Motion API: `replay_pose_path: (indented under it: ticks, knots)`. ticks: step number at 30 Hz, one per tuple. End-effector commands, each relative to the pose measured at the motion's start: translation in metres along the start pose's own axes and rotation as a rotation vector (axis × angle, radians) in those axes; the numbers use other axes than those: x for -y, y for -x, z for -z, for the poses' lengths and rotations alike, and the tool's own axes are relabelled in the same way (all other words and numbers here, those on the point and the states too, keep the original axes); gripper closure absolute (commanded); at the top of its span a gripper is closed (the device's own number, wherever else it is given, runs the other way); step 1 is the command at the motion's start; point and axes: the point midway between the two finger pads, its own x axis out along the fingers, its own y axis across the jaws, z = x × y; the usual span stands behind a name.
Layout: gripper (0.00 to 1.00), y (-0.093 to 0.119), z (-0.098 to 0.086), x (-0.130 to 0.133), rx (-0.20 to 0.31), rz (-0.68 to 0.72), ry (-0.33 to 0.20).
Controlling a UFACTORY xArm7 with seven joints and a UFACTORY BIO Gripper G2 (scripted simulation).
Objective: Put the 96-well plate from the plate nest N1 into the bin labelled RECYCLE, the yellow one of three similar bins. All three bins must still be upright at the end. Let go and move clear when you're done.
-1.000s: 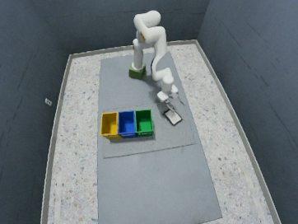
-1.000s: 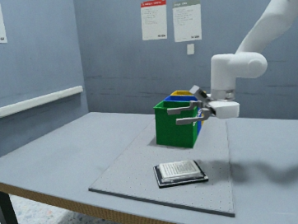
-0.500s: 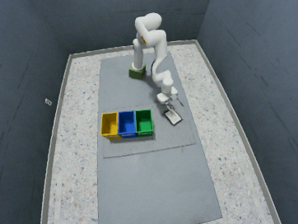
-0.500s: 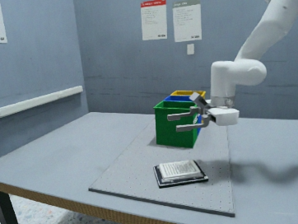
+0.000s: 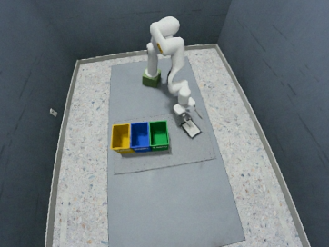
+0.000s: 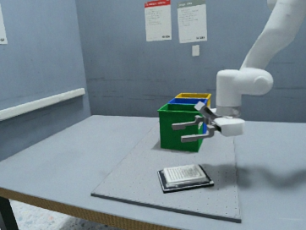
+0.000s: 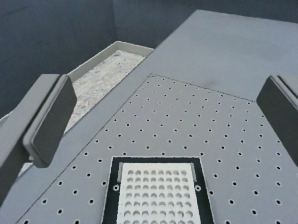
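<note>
Jaws of the xArm's gripper (image 5: 187,119) (image 6: 177,132) (image 7: 167,122) stand apart with nothing between them. Below and ahead, the white 96-well plate (image 5: 192,128) (image 6: 184,173) (image 7: 157,197) sits in its dark-rimmed nest (image 5: 198,133) (image 6: 169,188) (image 7: 109,192), long axis seemingly running away from the wrist view, so lowering and reaching forward should bring the fingers alongside its long edges.

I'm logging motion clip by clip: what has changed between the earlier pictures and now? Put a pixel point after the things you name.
The gripper (image 5: 192,119) (image 6: 177,133) (image 7: 166,119) has moved down, closer to the 96-well plate (image 5: 191,127) (image 6: 183,173) (image 7: 157,196). Nothing was taken hold of or let go; its jaws stand apart above the plate. The plate in its nest (image 5: 198,134) (image 6: 190,187) (image 7: 116,165) and the three upright bins (image 5: 121,136) (image 6: 179,135) stayed put.
</note>
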Motion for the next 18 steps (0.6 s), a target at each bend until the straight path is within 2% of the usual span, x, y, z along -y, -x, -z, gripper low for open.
replay_pose_path:
  ticks: [1,18]
  knots:
    - [0.63,-0.001,0.005,0.000,0.004,0.000,0.001]
    - [0.63,-0.001,0.030,0.000,0.004,0.000,0.001]
